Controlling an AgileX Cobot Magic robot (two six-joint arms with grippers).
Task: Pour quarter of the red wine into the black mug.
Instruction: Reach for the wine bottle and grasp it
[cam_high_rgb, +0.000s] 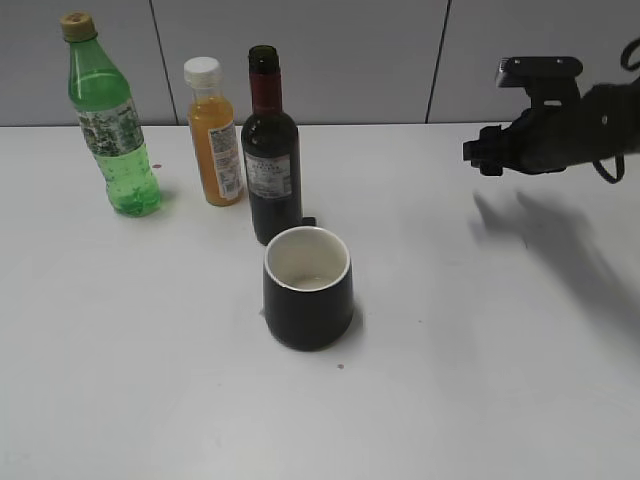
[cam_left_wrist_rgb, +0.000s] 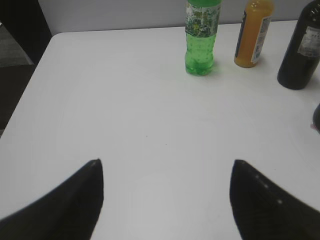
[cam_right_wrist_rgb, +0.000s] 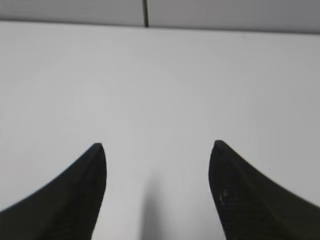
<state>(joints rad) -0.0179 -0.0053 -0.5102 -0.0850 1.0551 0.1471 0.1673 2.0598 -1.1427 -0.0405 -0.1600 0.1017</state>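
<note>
The red wine bottle (cam_high_rgb: 271, 160) stands upright and uncapped at mid table, dark glass with a maroon neck and a grey-white label; it also shows at the right edge of the left wrist view (cam_left_wrist_rgb: 301, 47). The black mug (cam_high_rgb: 308, 287) with a white inside stands just in front of it, upright; its edge shows in the left wrist view (cam_left_wrist_rgb: 317, 117). My right gripper (cam_high_rgb: 482, 153) hovers above the table at the right, well apart from both; its jaws (cam_right_wrist_rgb: 156, 146) are open and empty. My left gripper (cam_left_wrist_rgb: 166, 162) is open and empty over bare table, out of the exterior view.
A green plastic bottle (cam_high_rgb: 108, 118) stands at the back left, also in the left wrist view (cam_left_wrist_rgb: 201, 37). An orange juice bottle (cam_high_rgb: 214, 135) with a white cap stands beside the wine, also in the left wrist view (cam_left_wrist_rgb: 254, 34). The table's left edge (cam_left_wrist_rgb: 30, 95) is near.
</note>
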